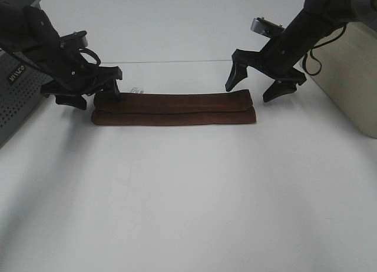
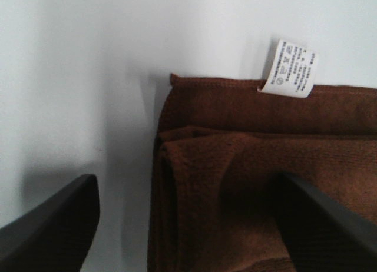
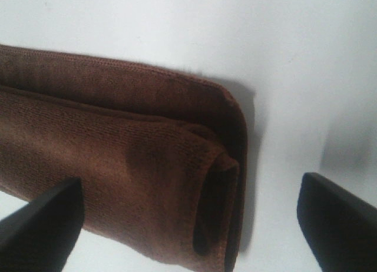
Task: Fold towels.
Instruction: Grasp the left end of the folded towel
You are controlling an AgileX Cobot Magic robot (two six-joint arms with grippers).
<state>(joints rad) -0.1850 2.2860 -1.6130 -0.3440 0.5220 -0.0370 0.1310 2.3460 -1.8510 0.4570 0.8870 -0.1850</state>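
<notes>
**Folded strip lies crosswise, an open gripper at each end**

The dark reddish-brown towel (image 1: 174, 109) lies on the white table (image 1: 188, 201), already folded into a long, narrow strip. In the high view it shows as two bands side by side. Its long axis runs left to right, straight from one gripper to the other. A small white care tag (image 2: 288, 69) sticks out of the towel's far long edge, close to its left end.

The left gripper (image 1: 93, 94) sits at that tag end with its jaws spread wide and nothing between them. In its wrist view, one finger is over the cloth and the other is past the towel's short edge, over bare table. The right gripper (image 1: 251, 90) mirrors this at the towel's other end, also spread and empty (the rolled layers of the fold show plainly in its wrist view). I cannot tell whether either gripper touches the cloth.

Neither arm seems nearer than the other, since each is at its own end. If the next fold is end to end, I judge it would travel along the towel's long axis, one short end carried toward the other.

Beyond the towel's left end stands a grey perforated box (image 1: 15, 101), and beyond its right end a beige case (image 1: 347, 72).
</notes>
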